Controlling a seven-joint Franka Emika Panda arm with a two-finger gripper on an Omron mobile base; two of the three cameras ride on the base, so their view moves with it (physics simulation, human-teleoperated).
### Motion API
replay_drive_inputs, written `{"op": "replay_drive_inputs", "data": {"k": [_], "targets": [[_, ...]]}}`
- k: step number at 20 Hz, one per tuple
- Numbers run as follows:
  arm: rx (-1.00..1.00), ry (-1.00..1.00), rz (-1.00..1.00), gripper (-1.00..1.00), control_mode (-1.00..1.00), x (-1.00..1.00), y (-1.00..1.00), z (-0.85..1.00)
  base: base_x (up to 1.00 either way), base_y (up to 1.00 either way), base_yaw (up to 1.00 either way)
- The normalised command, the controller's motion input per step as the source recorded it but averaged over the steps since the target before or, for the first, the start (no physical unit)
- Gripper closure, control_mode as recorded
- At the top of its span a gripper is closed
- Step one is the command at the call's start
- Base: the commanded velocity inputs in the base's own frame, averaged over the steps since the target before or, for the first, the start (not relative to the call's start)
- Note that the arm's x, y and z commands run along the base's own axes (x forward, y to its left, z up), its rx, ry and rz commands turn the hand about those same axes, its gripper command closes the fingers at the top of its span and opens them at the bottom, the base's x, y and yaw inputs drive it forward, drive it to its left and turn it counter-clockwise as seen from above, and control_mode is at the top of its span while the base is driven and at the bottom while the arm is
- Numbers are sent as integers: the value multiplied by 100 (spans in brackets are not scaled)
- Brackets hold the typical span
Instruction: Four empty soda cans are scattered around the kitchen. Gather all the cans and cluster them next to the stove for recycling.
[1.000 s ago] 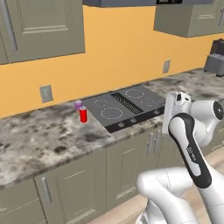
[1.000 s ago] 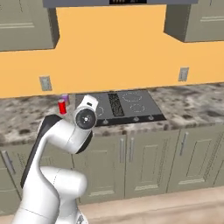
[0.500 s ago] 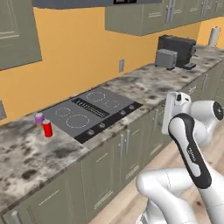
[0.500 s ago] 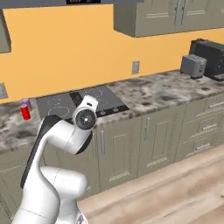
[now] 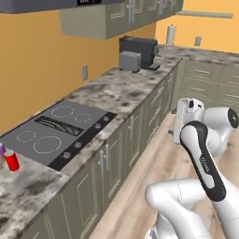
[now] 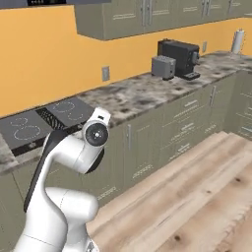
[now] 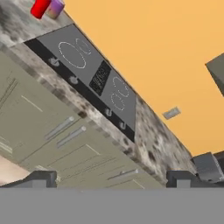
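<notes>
Far left of the left base view: red can (image 5: 11, 161) upright on the tabletop (image 5: 32, 186), purple can (image 5: 1, 150) just beside it (mostly cut off by the frame edge). Stove (image 5: 56, 132) right of them. Gripper (image 7: 111, 177) at hand-view bottom, jaws wide apart, holding nothing.
</notes>
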Motion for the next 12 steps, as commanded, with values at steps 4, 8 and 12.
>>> {"op": "replay_drive_inputs", "data": {"k": [4,8,12], "targets": [[0,0,0,-100,100,0,0,0,11,6,-47],[0,0,0,-100,100,0,0,0,11,6,-46],[0,0,0,-100,100,0,0,0,13,0,-46]]}}
